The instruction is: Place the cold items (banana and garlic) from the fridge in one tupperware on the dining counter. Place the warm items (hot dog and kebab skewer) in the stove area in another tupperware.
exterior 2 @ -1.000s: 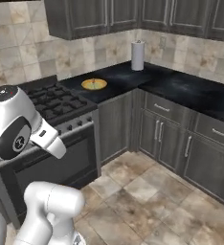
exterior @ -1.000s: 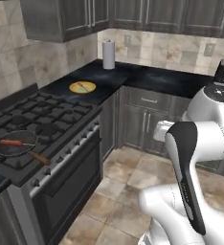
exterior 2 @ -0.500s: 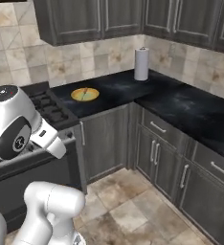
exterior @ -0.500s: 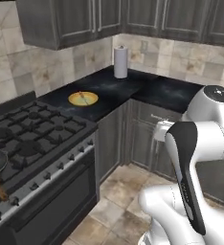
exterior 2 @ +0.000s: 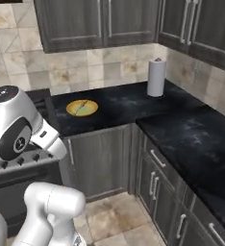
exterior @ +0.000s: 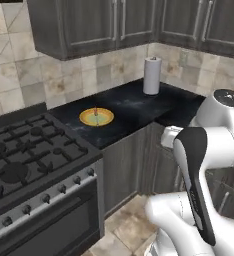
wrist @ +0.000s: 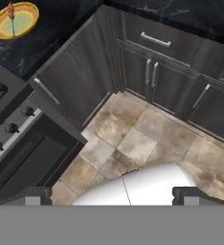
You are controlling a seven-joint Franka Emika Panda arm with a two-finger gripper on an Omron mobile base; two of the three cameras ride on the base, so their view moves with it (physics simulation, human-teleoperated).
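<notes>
The base has driven forward, sliding the stove (exterior: pixel 34 165) leftward in view. A black worktop (exterior 2: pixel 133 108) carries a yellow plate (exterior: pixel 96 117) with a skewer (wrist: pixel 11 18) on it; a paper roll (exterior: pixel 151 75) stands far right. The gripper (wrist: pixel 112 195) is spread wide, holding nothing, aimed at the floor.

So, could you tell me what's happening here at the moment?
The robot is not handling anything right now. Its gripper is open and empty, pointing down at the tiled floor in front of the grey cabinets. Beside it is the stove, and on the black worktop next to that sits a yellow plate with a skewer lying on it. A paper towel roll stands further back near the corner.
</notes>
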